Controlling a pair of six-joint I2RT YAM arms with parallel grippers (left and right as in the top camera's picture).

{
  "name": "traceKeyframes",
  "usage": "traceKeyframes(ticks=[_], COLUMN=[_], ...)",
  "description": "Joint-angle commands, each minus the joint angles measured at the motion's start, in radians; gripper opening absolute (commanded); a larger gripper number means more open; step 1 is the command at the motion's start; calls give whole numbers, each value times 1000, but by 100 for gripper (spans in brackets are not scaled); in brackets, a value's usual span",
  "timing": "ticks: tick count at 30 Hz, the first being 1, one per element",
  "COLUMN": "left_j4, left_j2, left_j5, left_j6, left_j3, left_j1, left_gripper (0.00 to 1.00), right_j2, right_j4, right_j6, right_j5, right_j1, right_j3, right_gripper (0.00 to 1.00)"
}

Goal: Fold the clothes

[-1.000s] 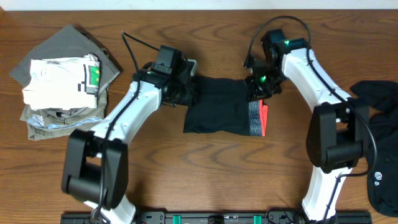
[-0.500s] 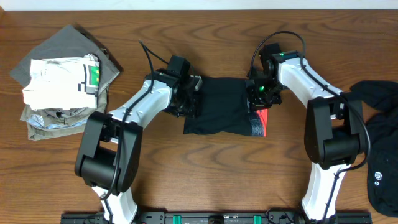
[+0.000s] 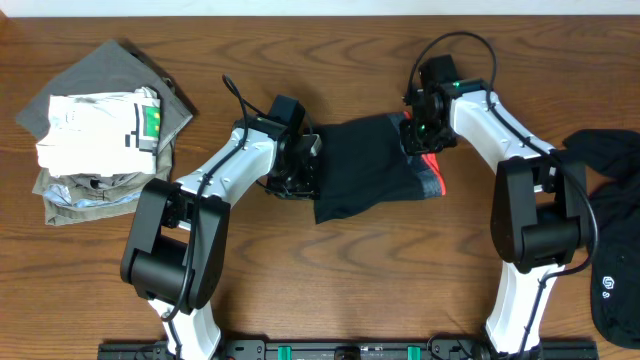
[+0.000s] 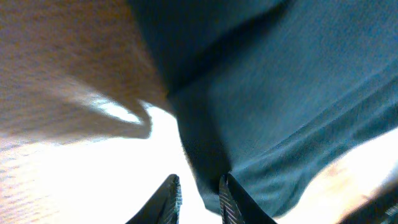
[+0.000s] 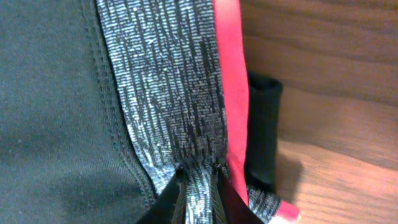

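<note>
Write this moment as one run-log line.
task: fold trousers | right claw: pinching grey waistband | left claw: at opposite fabric edge, grip unclear | fold: incomplete

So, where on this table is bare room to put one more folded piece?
Bare wood lies between left arm and right arm, on the robot's side of the trousers. Crowded: the folded pile at left, the black garment at right.

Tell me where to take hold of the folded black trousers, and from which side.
Grip the trousers at the grey waistband, the end by the right arm, coming down from above with the jaws across the band. It is a stitched, layered strip with a coral edge, lying uncovered, so it probably holds firmer than the limp black cloth.
</note>
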Motion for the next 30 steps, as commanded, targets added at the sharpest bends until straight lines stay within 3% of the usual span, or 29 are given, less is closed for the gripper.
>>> traceKeyframes(ticks=[1, 4, 7, 11, 15, 22, 30], left_j4=[-11, -5, 27, 114, 247, 435, 456], left_j2=[-12, -68, -159, -245, -258, -153, -17], left_j5=[45, 16, -104, -190, -204, -196, -112], left_j6=[-14, 2, 0, 0, 1, 15, 14], left_j3=[8, 9, 9, 9, 9, 9, 9], left_j1=[-7, -5, 8, 27, 41, 51, 51], left_gripper=[24, 24, 26, 44, 47, 47, 47], right_j2=[16, 1, -26, -69, -73, -73, -73], right_j4=[-63, -203, -332, -432, -533, -541, -419], right_j6=[5, 5, 5, 5, 5, 5, 30], right_j5=[87, 87, 87, 50, -29, -75, -90], right_j1=[-19, -19, -19, -18, -15, 22, 61], right_j3=[108, 234, 329, 360, 352, 212, -10], right_gripper=[16, 18, 19, 20, 20, 21, 21])
